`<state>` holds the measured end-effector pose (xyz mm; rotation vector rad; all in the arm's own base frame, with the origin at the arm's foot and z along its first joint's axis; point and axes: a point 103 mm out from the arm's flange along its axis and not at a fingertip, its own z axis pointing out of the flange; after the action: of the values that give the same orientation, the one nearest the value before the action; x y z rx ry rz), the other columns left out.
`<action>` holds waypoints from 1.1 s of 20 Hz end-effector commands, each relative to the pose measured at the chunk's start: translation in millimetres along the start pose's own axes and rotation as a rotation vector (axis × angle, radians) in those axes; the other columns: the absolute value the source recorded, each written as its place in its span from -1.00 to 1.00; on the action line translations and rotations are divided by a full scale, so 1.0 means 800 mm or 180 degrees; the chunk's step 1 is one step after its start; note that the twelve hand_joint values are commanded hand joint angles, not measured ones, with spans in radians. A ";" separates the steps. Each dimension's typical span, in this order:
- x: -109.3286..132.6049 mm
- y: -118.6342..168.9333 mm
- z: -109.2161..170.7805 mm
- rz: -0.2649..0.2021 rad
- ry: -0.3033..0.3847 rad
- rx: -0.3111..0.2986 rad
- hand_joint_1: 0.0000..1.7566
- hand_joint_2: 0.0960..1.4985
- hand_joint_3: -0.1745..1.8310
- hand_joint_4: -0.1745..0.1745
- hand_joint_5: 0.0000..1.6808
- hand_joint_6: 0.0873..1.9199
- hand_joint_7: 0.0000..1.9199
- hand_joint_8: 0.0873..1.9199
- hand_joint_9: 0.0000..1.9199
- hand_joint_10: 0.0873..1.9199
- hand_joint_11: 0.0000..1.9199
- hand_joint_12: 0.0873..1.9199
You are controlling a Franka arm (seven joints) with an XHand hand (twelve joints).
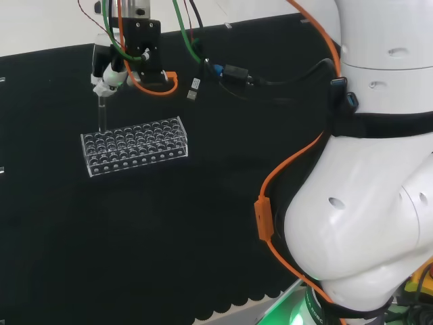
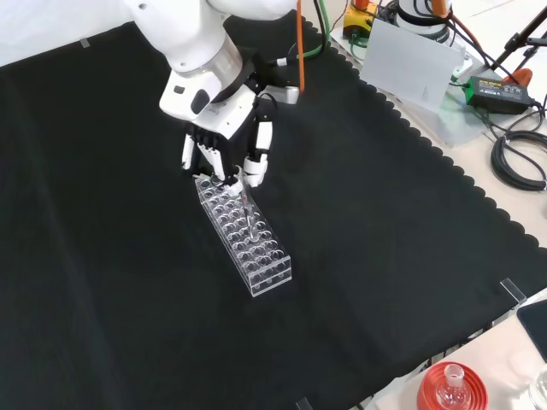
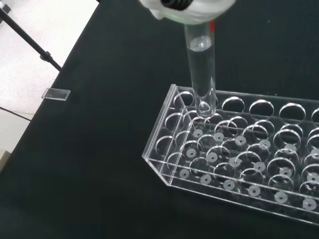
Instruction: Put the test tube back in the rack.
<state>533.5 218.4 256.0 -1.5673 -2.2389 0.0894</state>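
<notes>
A clear plastic test tube rack (image 1: 135, 145) with several rows of empty holes stands on the black cloth, also seen in the front view (image 2: 244, 237) and close up in the wrist view (image 3: 239, 149). The hand (image 1: 108, 73) hangs over one end of the rack, its fingers curled and pinching the top of a clear test tube (image 1: 102, 114). The tube (image 3: 201, 74) stands upright, its rounded bottom at a hole beside the rack's end corner; how far it has gone in I cannot tell. In the front view the hand (image 2: 224, 145) covers the rack's upper end.
The arm's white links (image 1: 379, 169) fill the right of the head view, with orange and black cables (image 1: 230, 73) behind the hand. Off the cloth in the front view are a red ribbed stand with a flask (image 2: 451, 389), a grey sheet (image 2: 410, 64) and cables (image 2: 517, 158).
</notes>
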 end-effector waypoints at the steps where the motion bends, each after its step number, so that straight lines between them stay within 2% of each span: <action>1: -0.008 0.003 0.009 -0.0001 -0.0021 0.0021 0.62 0.32 -1.00 -1.00 0.64 -0.76 0.55 -0.63 0.49 -1.00 -0.42 0.34; 8: -0.015 -0.005 0.016 0.0047 0.0021 0.0078 0.62 0.32 -1.00 -1.00 0.64 -0.76 0.55 -0.63 0.49 -1.00 -0.42 0.34; 22: -0.020 -0.011 0.018 0.0035 0.0047 0.0035 0.62 0.32 -1.00 -1.00 0.64 -0.76 0.55 -0.63 0.49 -1.00 -0.42 0.34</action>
<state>525.1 202.8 240.5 -1.5687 -2.2148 0.0939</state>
